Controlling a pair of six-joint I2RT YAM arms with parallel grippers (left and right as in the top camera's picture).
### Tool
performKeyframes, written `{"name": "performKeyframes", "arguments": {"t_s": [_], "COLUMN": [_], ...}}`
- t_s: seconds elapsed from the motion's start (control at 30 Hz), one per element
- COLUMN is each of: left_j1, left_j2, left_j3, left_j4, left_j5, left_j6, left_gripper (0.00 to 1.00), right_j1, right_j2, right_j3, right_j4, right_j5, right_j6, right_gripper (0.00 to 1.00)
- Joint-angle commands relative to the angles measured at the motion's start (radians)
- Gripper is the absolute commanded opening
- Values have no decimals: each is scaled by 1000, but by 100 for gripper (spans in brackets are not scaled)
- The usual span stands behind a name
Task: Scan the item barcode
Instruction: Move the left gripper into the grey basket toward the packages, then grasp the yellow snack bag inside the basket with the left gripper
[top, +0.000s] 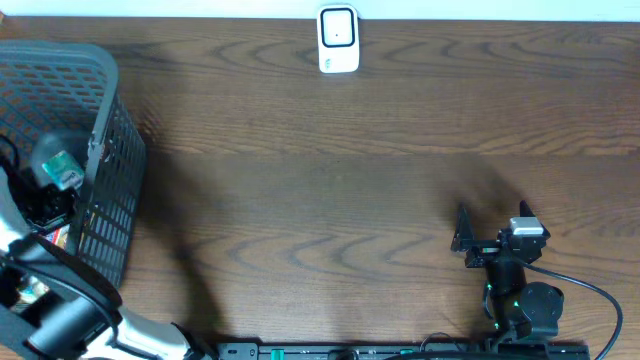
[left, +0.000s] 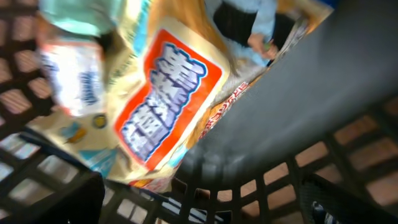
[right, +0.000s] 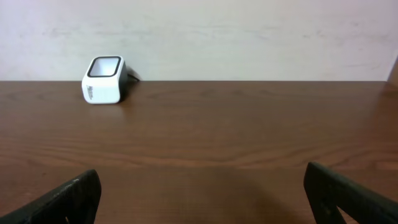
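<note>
Looking down from overhead: seeing a dark wood-grain table (top: 320, 190) running under a pale wall, with a grey mesh basket (top: 105, 120) standing at one end; noticing the left gripper (top: 48, 208) dipping inside the basket, and the white scanner (top: 338, 40) and right gripper (top: 468, 242) both sitting well apart from the basket. Peering through the left wrist: finding the packet (left: 168, 93) lying inside the basket, its long axis slanting upper right to lower left, showing an orange label with blue characters on cream; jaws spreading wide, pinching nothing visible. Checking the right wrist: fingers gaping wide over bare wood.
</note>
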Motion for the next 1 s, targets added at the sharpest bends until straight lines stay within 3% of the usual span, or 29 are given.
{"name": "performKeyframes", "arguments": {"t_s": [0.0,0.67,0.77,0.97], "left_j1": [5,5,5,5], "left_j2": [28,131,131,131], "left_j3": [-9,-34,-34,-35], "left_j4": [2,117,143,162], "left_j5": [-24,-56,-56,-56], "left_j6": [24,32,32,32], "left_gripper": [98,100,85,84], "right_j1": [2,2,2,2], "right_j2": [-5,-5,-5,-5], "right_j3": [-2,-2,-2,-2], "right_j4": [-2,-2,-2,-2], "right_j5": [0,0,0,0], "right_j6": [-11,-11,-11,-11], "right_gripper": [99,99,99,99]}}
